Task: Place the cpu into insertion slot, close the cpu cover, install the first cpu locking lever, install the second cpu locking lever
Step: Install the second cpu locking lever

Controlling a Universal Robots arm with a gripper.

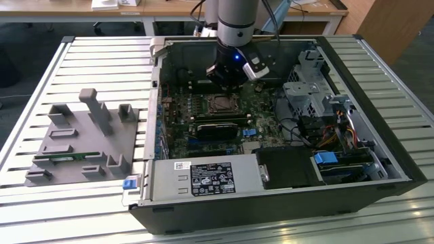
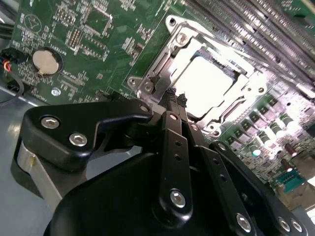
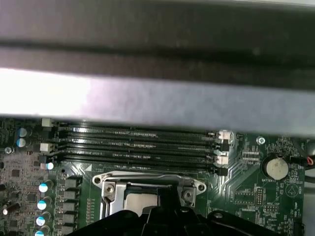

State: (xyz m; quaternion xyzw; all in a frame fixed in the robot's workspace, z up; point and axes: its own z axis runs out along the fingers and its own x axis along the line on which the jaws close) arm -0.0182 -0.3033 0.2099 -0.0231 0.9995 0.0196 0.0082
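In the exterior view, my arm reaches down into an open computer case (image 1: pixel 400 168) lying on a slatted table (image 1: pixel 40 76), and my gripper (image 1: pixel 227 84) hangs just above the insertion slot (image 1: pixel 220 103) near the middle of the green motherboard (image 1: pixel 176 122). A black graphics card (image 1: pixel 217 131) lies just beside the socket, toward the power supply (image 1: pixel 203 179). A grey parts fixture (image 1: pixel 81 142) sits on the table, well apart, at the exterior view's left.

In the second wrist view, my fingers (image 2: pixel 173 105) are pressed together with no gap between the tips and nothing visible between them. They stand at the rim of the cpu cover (image 2: pixel 162 61), whose silvery frame lies flat around the cpu (image 2: pixel 209 86). The chip sits in the socket, its metal top bright under the light. Whether my fingertips touch the frame I cannot tell. A round coin battery (image 2: pixel 45 61) sits on the board, well apart from the socket.

In the first wrist view, the cover (image 3: pixel 147 179) again lies over the socket with the chip (image 3: pixel 140 200) showing through its window. The long memory slots (image 3: pixel 138 145) run beside it, and the coin battery (image 3: pixel 275 167) sits off to one side. My gripper's black body (image 3: pixel 162 221) covers part of the socket.
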